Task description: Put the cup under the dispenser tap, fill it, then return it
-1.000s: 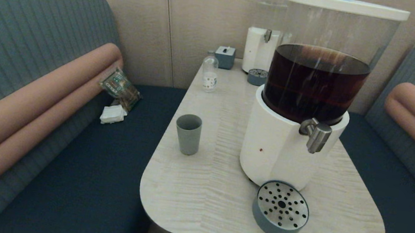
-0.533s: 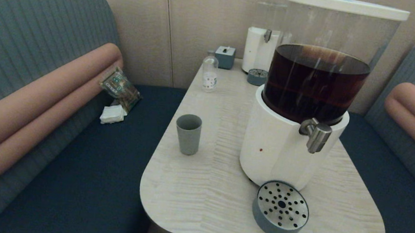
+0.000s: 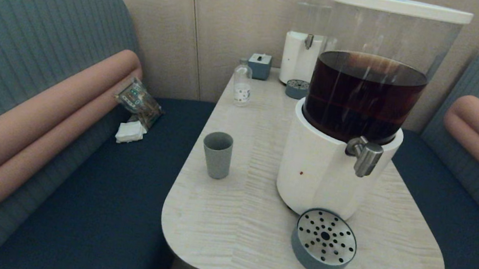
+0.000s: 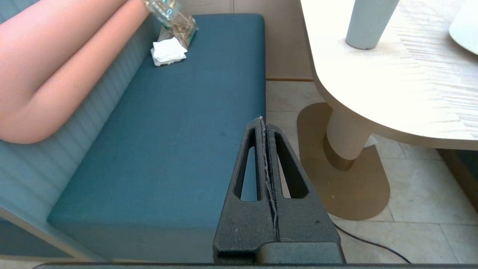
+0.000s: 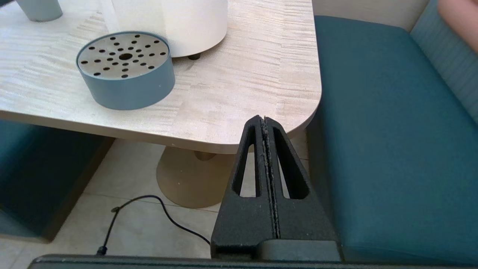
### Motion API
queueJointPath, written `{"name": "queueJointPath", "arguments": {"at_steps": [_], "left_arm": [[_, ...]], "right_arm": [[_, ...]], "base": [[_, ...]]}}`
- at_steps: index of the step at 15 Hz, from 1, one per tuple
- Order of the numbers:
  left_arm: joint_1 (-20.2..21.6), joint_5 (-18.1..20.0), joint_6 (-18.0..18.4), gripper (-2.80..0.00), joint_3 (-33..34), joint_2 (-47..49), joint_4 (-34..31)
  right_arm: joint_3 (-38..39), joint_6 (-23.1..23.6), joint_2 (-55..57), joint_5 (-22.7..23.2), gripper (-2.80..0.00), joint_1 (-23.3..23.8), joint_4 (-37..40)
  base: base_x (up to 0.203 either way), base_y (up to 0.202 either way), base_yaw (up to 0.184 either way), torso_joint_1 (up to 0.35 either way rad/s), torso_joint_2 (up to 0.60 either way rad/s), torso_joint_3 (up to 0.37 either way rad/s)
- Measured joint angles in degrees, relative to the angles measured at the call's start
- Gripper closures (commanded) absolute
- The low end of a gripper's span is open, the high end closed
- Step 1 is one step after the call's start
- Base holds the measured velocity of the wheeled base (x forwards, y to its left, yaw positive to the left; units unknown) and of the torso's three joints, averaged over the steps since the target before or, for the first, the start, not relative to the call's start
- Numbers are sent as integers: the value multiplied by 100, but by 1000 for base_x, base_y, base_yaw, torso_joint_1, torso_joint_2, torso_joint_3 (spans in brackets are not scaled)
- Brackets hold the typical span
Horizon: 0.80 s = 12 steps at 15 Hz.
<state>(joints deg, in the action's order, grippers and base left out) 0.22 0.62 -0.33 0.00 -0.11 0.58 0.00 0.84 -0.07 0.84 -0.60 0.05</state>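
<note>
Head view: nothing started; small matte grey-blue tapered cup (image 3: 217,154) stands empty on the pale table (image 3: 229,223), beside the brushed-steel dispenser tap (image 3: 365,157). Left hand (image 4: 264,123) and right hand (image 5: 263,121), fingers together, wait below.

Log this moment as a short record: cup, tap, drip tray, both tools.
cup: upright on the table, left of the big dispenser, untouched
tap: points down, no cup beneath it
drip tray: on the table in front of the dispenser, bare
left tool: shut, low, off the table's left edge, holding nothing
right tool: shut, low, off the table's near right corner, holding nothing
</note>
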Motion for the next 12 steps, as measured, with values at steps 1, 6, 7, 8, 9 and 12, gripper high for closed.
{"name": "queueJointPath", "arguments": {"at_steps": [1, 6, 7, 8, 9, 12], "left_arm": [[-1, 0, 0, 0, 0, 1, 2], [-1, 0, 0, 0, 0, 1, 2], [-1, 0, 0, 0, 0, 1, 2], [-1, -2, 0, 0, 0, 1, 0], [-1, 0, 0, 0, 0, 1, 0], [-1, 0, 2, 0, 0, 1, 0]], "right_arm": [[0, -15, 0, -5, 0, 0, 2], [0, -35, 0, -24, 0, 0, 5], [0, -35, 0, -28, 0, 0, 5], [0, -33, 0, -27, 0, 0, 4], [0, -37, 0, -29, 0, 0, 2], [0, -71, 0, -41, 0, 0, -5]], "base": [[0, 0, 0, 0, 0, 0], [0, 0, 0, 0, 0, 0], [0, 0, 0, 0, 0, 0], [0, 0, 0, 0, 0, 0], [0, 0, 0, 0, 0, 0], [0, 0, 0, 0, 0, 0]]}}
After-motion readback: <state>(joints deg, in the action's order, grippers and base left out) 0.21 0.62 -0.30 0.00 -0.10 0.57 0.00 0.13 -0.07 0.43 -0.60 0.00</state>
